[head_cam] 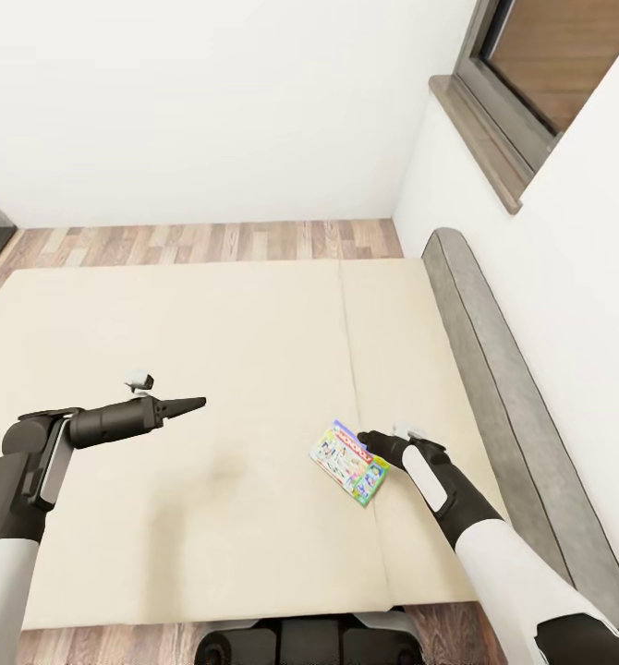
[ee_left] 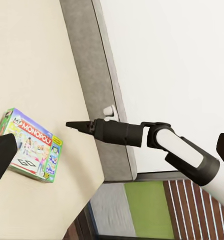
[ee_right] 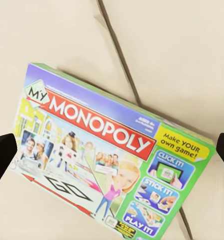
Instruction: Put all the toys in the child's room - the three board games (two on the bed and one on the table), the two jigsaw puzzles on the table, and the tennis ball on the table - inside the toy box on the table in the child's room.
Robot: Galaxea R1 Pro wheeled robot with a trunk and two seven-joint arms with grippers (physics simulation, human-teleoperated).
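Nearest the robot, its dark base edge sits at the foot of the low, wide bed with plain cream mattresses (head_cam: 208, 369), whose matte surface is split by a thin seam running away from the camera. The right gripper (head_cam: 370, 441), black with a white forearm shell, hovers close above the mattress just beside the flat rectangular board game box with a glossy white-green cartoon cover (head_cam: 348, 462). In the right wrist view the box (ee_right: 112, 160) lies flat across the seam, printed side up, with a black fingertip at each side edge of the picture, wide apart and clear of the box: the jaws are released. The left gripper (head_cam: 194, 403), a slim black tapered tip on a dark cylindrical wrist, is held above bare mattress well apart from the box; its fingers are wide apart, holding nothing. Along the bed's right side runs the smooth grey padded frame (head_cam: 503, 388). Beyond the bed lie a strip of wood-plank floor (head_cam: 208, 242), plain white walls (head_cam: 208, 102), and a dark-framed window with a grey sill (head_cam: 522, 83).
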